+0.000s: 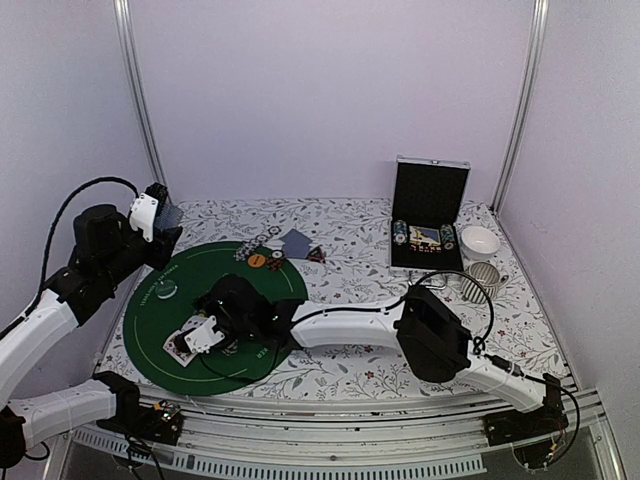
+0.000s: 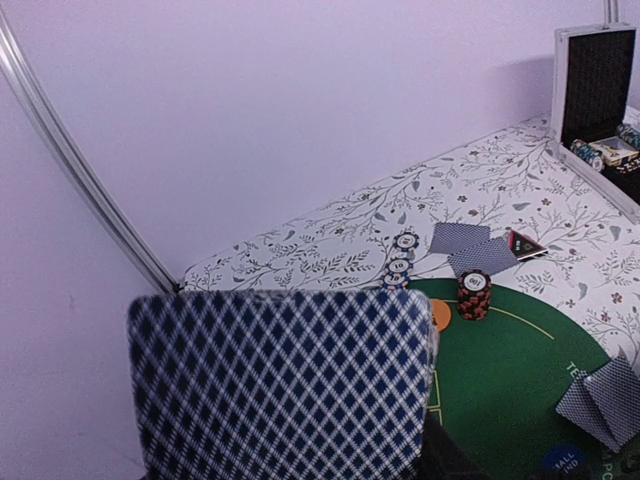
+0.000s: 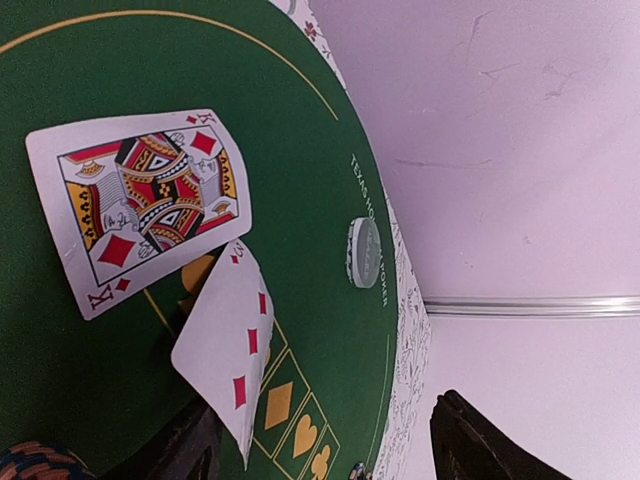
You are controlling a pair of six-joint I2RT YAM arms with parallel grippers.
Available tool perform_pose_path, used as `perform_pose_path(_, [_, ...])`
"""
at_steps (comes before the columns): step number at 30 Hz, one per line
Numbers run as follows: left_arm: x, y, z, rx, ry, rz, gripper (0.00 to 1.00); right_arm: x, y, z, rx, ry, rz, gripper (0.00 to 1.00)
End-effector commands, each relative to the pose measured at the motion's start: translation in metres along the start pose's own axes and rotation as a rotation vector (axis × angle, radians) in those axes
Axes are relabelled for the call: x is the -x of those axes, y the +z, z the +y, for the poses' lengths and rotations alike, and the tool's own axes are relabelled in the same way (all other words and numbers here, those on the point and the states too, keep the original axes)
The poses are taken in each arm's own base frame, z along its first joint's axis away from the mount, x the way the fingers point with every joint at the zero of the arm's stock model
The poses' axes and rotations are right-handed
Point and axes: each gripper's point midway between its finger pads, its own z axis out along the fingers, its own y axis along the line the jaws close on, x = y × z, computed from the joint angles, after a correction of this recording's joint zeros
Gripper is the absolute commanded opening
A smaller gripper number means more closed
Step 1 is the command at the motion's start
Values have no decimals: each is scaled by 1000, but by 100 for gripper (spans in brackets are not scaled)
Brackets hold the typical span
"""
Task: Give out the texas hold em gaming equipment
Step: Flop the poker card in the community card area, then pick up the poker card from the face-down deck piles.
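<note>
Gripping, left: left gripper (image 1: 163,222) is raised beyond the green mat's (image 1: 150,345) far-left rim, jaws clamped on a blue-backed deck (image 2: 280,385).
Right gripper (image 3: 325,410): low over the mat's near-left part, jaws spread wide, nothing between them.
Face-up cards: king of diamonds (image 3: 140,205) lies flat on the mat; a second diamond card (image 3: 232,352) stands tilted just beside it.
Chip stacks (image 2: 474,295): at the mat's far edge, near two face-down cards (image 2: 465,248) and the triangular marker (image 2: 527,245).
Case (image 1: 430,215): open, well apart at far right.
</note>
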Motion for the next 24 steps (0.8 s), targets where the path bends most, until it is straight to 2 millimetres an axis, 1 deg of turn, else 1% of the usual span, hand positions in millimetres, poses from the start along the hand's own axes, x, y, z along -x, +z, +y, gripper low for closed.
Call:
perform_pose_path(1, [5, -1, 4, 10, -16, -27, 47, 22, -28, -47, -50, 50, -50, 75])
perform_pose_path(6, [6, -1, 4, 9, -15, -29, 47, 22, -33, -45, -28, 44, -46, 76])
perform_pose_path(9, [5, -1, 4, 7, -16, -27, 47, 25, -39, -48, -23, 51, -58, 76])
perform_pose_path(11, [6, -1, 4, 6, -15, -29, 47, 30, -50, -71, -75, 97, -72, 76])
perform_pose_path(12, [6, -1, 3, 4, -15, -29, 47, 32, -58, -87, -108, 154, -82, 76])
perform_pose_path(14, [6, -1, 2, -2, -13, -30, 47, 41, -81, -115, -140, 252, -126, 76])
perform_pose_path(15, [6, -1, 1, -8, -11, -32, 47, 46, -99, -132, -145, 333, -170, 76])
perform_pose_path(17, [6, -1, -2, -25, -7, -33, 47, 57, -135, -149, -95, 432, -300, 76])
perform_pose_path(18, [6, -1, -4, -35, -5, -36, 47, 53, -149, -154, -71, 478, -338, 91])
perform_pose_path(19, [7, -1, -7, -51, -3, -39, 47, 49, -165, -161, -46, 560, -375, 100])
perform_pose_path(20, [7, -1, -9, -62, 0, -40, 47, 42, -181, -172, -42, 611, -401, 99])
perform_pose_path(22, [6, 1, -18, -115, 8, -41, 46, 20, -207, -188, -30, 778, -438, 99])
perform_pose_path(24, [7, 0, -37, -221, 16, -53, 46, -5, -230, -204, -22, 918, -465, 99])
